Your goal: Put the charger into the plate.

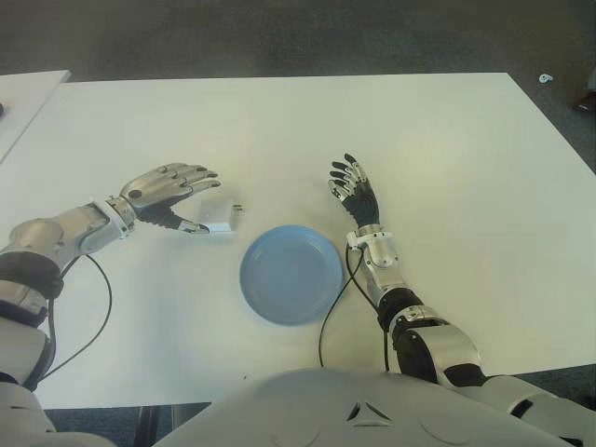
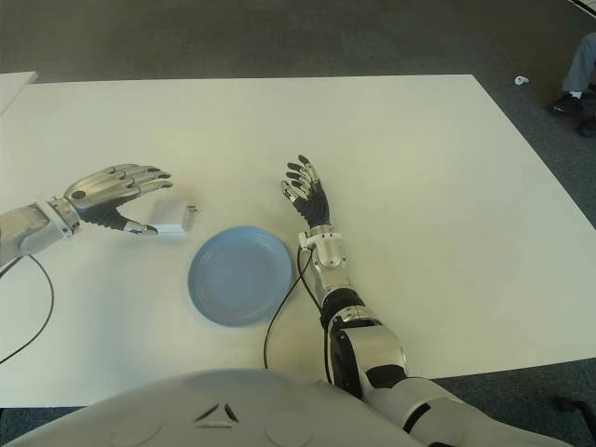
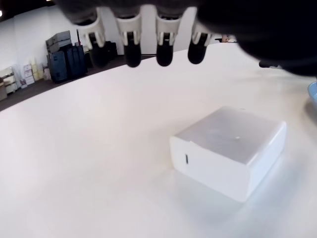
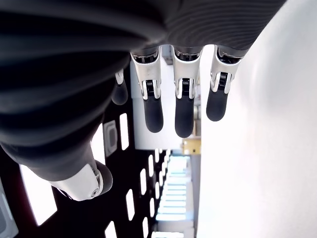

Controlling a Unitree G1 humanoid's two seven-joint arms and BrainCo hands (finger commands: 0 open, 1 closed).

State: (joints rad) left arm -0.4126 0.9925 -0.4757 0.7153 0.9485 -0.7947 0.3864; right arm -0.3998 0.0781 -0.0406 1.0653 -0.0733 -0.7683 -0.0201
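A small white charger [image 1: 223,221] lies on the white table [image 1: 447,158], just left of a round light-blue plate [image 1: 291,273] near the front edge. My left hand [image 1: 183,194] hovers at the charger's left side, open, with the fingers arched over it and the thumb low beside it. In the left wrist view the charger [image 3: 231,150] sits free on the table below the fingertips [image 3: 132,55], not grasped. My right hand [image 1: 352,183] shows just right of the plate, fingers spread and holding nothing.
A black cable [image 1: 328,321] runs from the right forearm along the plate's right edge. Another cable [image 1: 98,307] loops under the left arm. A second white table's corner [image 1: 28,93] shows at far left. A person's shoe [image 2: 566,102] is at far right on the floor.
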